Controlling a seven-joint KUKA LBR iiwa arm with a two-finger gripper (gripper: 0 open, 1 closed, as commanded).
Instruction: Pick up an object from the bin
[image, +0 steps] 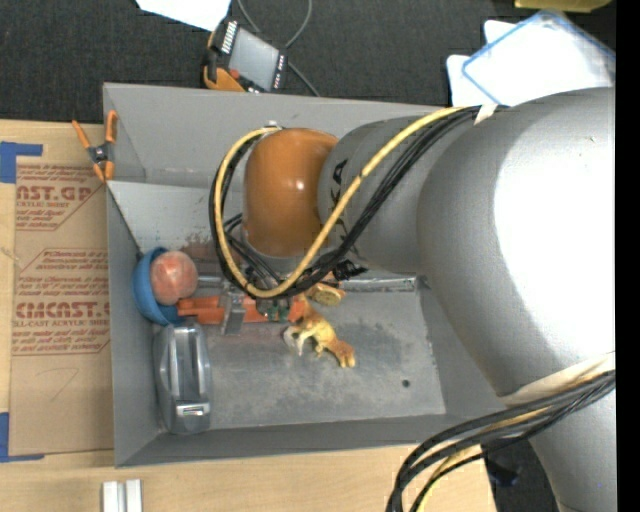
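Opens along the top of the view onto a black, matte surface (380, 50). Carries there, at the upper edge left of centre, a white sheet (185, 10) cut off by the frame. Holds just below it a small black device (250, 58) in an orange casing, tilted, with a pale ribbed strip at one end. Shows at the upper right a pale translucent panel (530, 55) with a blue rim, lying askew on the black. Takes soft, even light throughout.
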